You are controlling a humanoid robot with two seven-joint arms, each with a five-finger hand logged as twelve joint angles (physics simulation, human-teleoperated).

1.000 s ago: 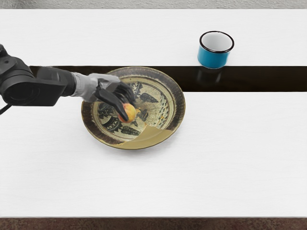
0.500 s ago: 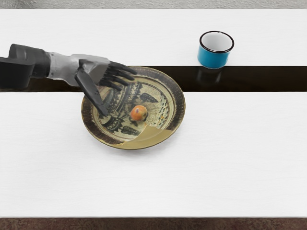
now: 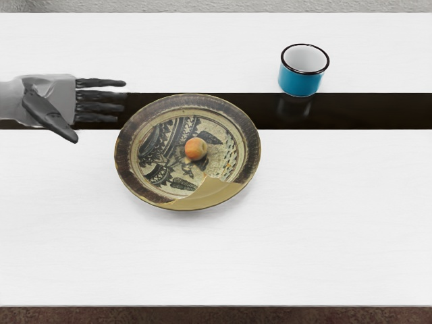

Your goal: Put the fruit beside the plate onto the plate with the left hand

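A: Layout?
B: White flat table (image 3: pixel 324 223); round brown patterned ceramic plate (image 3: pixel 250 135) left of centre.
A: Hand?
B: Grey-and-black left hand (image 3: pixel 57 101) beside the plate, fingers straight, holding nothing. Blue enamel mug (image 3: pixel 303 69) apart. Small round orange fruit (image 3: pixel 196 148) on the plate's middle.

Bright, even, nearly shadowless; white tabletop (image 3: pixel 283 229) almost washed out; faint mug (image 3: pixel 303 69) reflection on glossy dark strip (image 3: pixel 358 111); slightly soft.

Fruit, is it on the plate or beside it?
On the plate. The fruit sits near its middle; the left hand is open, off to the side and touching neither.
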